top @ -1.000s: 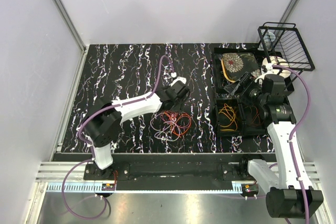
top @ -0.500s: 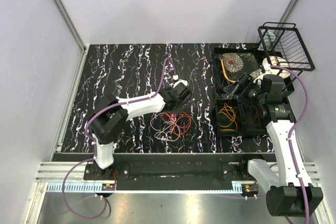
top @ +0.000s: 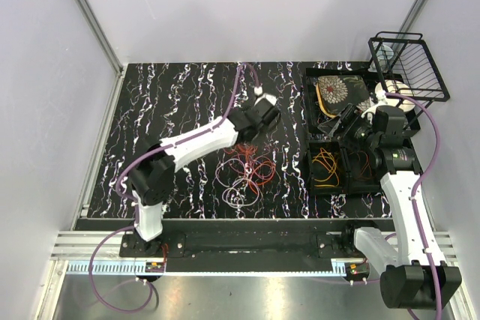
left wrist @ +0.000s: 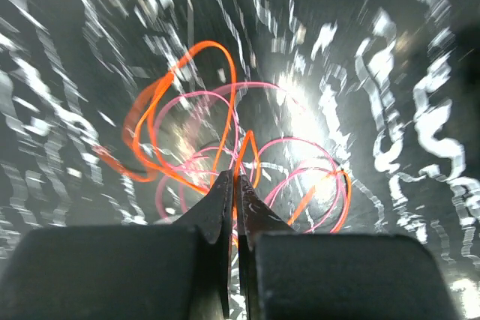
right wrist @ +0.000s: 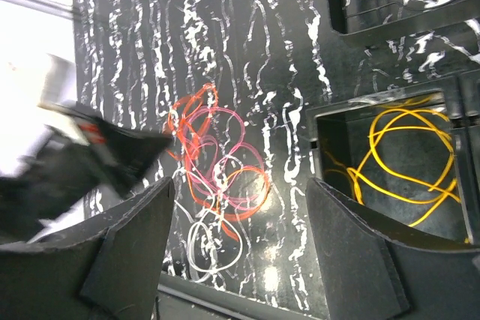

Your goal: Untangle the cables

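A tangle of orange, pink and white cables (top: pixel 244 171) lies on the black marbled table, in front of the middle. My left gripper (top: pixel 244 139) hangs over its far edge, raised off the table. In the left wrist view my left gripper (left wrist: pixel 235 181) is shut on an orange cable (left wrist: pixel 180 103), with pink loops (left wrist: pixel 300 148) trailing below. My right gripper (top: pixel 346 121) hovers open above the black tray, holding nothing. In the right wrist view my right gripper (right wrist: pixel 240 183) frames the tangle, with a white loop (right wrist: pixel 202 249) at its near end.
A black compartment tray (top: pixel 309 185) sits at the right and holds a coiled yellow cable (top: pixel 324 166) and an orange cable (top: pixel 364 162). A patterned pad (top: pixel 334 89) fills its far section. A black wire basket (top: pixel 409 65) stands at the far right corner.
My left gripper closed on the orange cable, then moved a little farther over the tangle's far edge. The right arm has barely moved.
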### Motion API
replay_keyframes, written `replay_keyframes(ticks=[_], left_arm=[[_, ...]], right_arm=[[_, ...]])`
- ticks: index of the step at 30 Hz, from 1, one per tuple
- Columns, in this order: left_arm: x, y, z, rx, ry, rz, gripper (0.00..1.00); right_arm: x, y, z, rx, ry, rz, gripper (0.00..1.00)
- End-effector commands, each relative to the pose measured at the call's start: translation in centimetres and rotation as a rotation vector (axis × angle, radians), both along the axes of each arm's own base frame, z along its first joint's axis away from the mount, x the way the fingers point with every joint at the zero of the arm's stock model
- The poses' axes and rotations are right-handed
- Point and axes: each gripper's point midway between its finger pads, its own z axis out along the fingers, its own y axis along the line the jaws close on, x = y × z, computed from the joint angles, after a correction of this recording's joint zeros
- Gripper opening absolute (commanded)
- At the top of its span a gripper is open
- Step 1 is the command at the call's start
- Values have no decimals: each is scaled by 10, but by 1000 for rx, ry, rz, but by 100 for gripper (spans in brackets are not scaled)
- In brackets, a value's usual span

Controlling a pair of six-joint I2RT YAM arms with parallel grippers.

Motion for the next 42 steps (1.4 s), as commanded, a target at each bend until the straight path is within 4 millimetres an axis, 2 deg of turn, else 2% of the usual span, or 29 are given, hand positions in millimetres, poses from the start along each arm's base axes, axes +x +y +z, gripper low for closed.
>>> replay_keyframes(ticks=[1,2,3,4,7,8,10,11,12,13,14,15,16,18,19,21,22,23,24,27,28,30,32,39,42], left_arm=[[20,24,115,-17,-199,22,0],[25,22,146,-41,-253,7,0],[27,26,168,-49,-295,9,0],[28,30,206,-64,-354,-5,0],[26,48,264,-64,-442,18,0],[23,54,309,-130,-522,27,0],[11,70,354,-207,-600,46,0],[6,74,363,-236,-617,50,0],[-7,86,384,-292,-653,47,0],[-5,81,372,-292,-646,40,0],[-8,84,369,-302,-654,41,0],[-18,99,376,-333,-688,60,1],[-9,91,336,-297,-652,69,2],[-11,95,302,-280,-611,81,3],[-8,96,254,-234,-524,102,3],[-9,89,204,-202,-389,97,0],[-11,92,184,-186,-314,113,0],[-10,86,173,-172,-266,99,0],[-12,81,176,-186,-243,69,0],[-12,78,245,-277,-347,22,0],[-13,79,283,-335,-424,9,0],[-19,80,332,-428,-524,-19,0],[-26,82,353,-476,-571,-45,0],[-44,63,355,-602,-559,-152,0],[-46,64,359,-617,-569,-155,0]], right_arm=[[-2,10,17,34,-59,45,77],[-3,11,19,37,-64,46,77],[-4,11,20,43,-64,48,76],[-5,12,21,46,-68,48,76],[-9,12,26,48,-79,50,76],[-11,12,29,48,-82,51,76],[-13,12,31,49,-86,49,76],[-14,12,33,48,-92,47,76],[-14,13,33,54,-90,47,76],[-16,13,34,57,-94,48,76],[-16,13,34,59,-93,48,76],[-16,14,34,68,-90,50,76],[-16,15,34,73,-92,53,76],[-17,17,34,85,-88,57,75],[-17,17,36,86,-92,58,75],[-19,17,38,79,-100,60,75],[-21,16,37,77,-90,60,75],[-22,16,37,68,-92,62,75],[-23,16,37,69,-91,64,75],[-25,20,37,84,-84,80,75],[-24,21,40,94,-98,89,75],[-24,28,47,131,-119,120,75],[-27,37,50,172,-124,162,75],[-35,59,66,268,-190,311,74],[-37,71,71,286,-223,372,73]])
